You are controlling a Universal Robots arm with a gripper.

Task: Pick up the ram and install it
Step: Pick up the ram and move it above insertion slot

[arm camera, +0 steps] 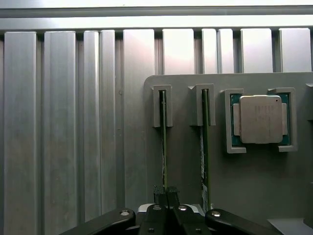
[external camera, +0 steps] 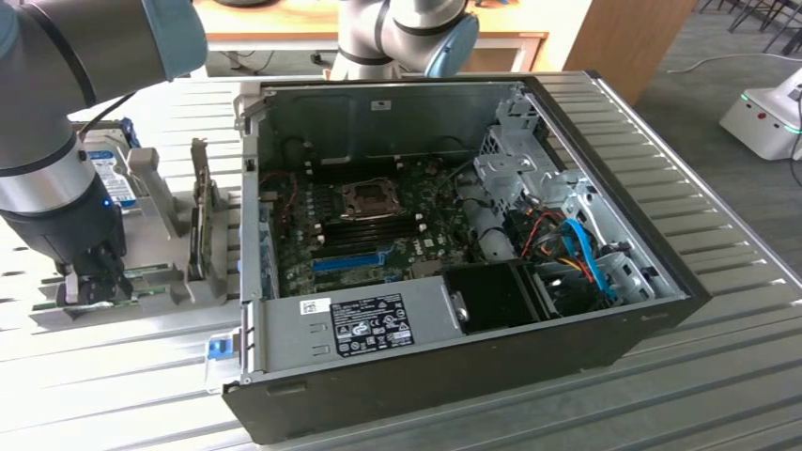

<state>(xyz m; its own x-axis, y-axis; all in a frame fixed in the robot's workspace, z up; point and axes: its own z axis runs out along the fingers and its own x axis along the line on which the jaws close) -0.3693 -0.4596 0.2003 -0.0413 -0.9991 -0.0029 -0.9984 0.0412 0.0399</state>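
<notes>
ram [arm camera: 164, 147]: thin green stick standing on edge in its slot on the grey holder plate [arm camera: 254, 191]. Seen edge-on, so chips and label are not readable. Not lifted out.
claw [arm camera: 166, 193]: fingertips together on the middle of the ram, one pad on each face, clamped on it. In the exterior view the claw [external camera: 90, 289] points straight down onto the holder plate [external camera: 157, 301].
arm [external camera: 51, 141]: grey UR arm, vertical over the holder plate, at 9 o'clock from the PC case [external camera: 501, 366].
hard drive [external camera: 116, 185]: silver with a blue-white label, upright in the holder plate at 12 o'clock from the claw, partly behind the arm.
second stick [arm camera: 205, 147]: look-alike green stick in the next slot, parallel to the ram, apart from it, between the ram and the CPU [arm camera: 260, 119]. The claw is not touching it.
CPU: silver-lidded chip seated flat in its corner brackets on the same plate.
tabletop [external camera: 715, 376]: ribbed aluminium, carries the holder plate and the case.
PC case: side panel off, open face up, mid-frame.
motherboard [external camera: 376, 225]: inside the case, bare CPU socket near centre, dark memory slots at 6 o'clock from the socket.
power supply [external camera: 363, 324]: labelled grey box at 6 o'clock from the motherboard.
cables [external camera: 589, 254]: blue and orange, at 3 o'clock from the motherboard.
</notes>
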